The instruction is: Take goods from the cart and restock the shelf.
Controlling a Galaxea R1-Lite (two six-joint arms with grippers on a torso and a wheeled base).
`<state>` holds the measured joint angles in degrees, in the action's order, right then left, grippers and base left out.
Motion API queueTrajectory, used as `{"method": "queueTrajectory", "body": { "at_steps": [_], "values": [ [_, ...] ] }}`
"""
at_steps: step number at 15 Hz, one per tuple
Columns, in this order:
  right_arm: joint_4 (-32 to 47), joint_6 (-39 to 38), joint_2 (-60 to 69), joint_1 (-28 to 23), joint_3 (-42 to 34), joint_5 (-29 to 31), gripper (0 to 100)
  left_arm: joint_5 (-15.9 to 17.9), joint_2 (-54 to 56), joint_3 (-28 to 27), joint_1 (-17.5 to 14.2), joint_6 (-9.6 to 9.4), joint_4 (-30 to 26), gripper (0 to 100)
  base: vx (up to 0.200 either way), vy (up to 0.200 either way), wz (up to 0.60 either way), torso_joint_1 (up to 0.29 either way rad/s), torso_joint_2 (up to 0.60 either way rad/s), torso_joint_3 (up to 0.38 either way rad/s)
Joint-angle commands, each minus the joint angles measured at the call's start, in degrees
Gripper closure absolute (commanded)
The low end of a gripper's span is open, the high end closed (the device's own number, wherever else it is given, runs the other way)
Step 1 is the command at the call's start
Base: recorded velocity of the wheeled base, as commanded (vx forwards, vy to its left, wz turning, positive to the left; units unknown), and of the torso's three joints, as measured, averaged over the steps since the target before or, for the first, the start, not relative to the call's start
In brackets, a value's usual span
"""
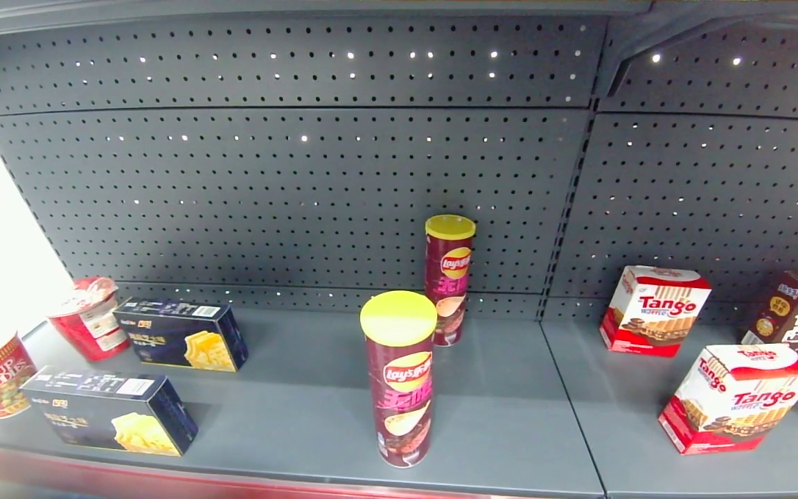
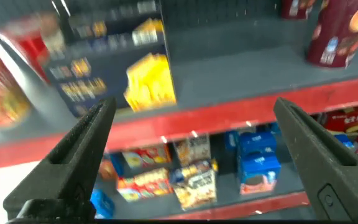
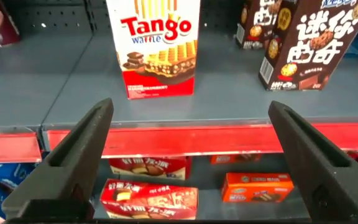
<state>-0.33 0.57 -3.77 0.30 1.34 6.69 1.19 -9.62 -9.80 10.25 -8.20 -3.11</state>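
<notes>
Gaping wide, empty, both jaws (left, right) face shelf (image 3: 229, 93); wafer box (image 3: 160, 48) beyond right jaws.

Open shelf floor (image 1: 288, 395), chip cans (image 1: 400, 378) midway

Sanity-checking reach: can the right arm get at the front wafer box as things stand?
Probably yes: the right pincer is open and faces the front wafer box over the shelf edge, nothing between them.
</notes>
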Motion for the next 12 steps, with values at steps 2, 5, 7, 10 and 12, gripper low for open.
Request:
{"method": "queueTrajectory", "body": {
  "at_steps": [2,5,7,10,12],
  "values": [
    [-0.1,-0.4,3.8,-0.3,0.0,-1.1,0,10.1,-22.6,-17.6,0.7,-5.68,-2.6,0,0.0,0.0,0.0,0.0,0.0,0.0],
    [-0.6,-0.4,3.8,-0.3,-0.4,-0.9,0,11.7,-31.7,-21.5,1.5,-4.98,-0.1,0,0.0,0.0,0.0,0.0,0.0,0.0],
    [-0.6,-0.4,3.8,-0.3,-0.4,-1.2,0,11.6,-38.5,-22.5,5.0,-4.98,6.8,0,0.0,0.0,0.0,0.0,0.0,0.0],
    [-0.5,-0.7,3.8,-0.3,-0.4,-1.2,0,11.5,-47.0,-22.5,9.0,-4.98,13.2,0,0.0,0.0,0.0,0.0,0.0,0.0],
    [-0.5,-0.9,3.8,-0.3,-0.3,-1.2,0,11.5,-50.4,-22.5,12.1,-4.98,14.2,0,0.0,0.0,0.0,0.0,0.0,0.0]
  ]
}}
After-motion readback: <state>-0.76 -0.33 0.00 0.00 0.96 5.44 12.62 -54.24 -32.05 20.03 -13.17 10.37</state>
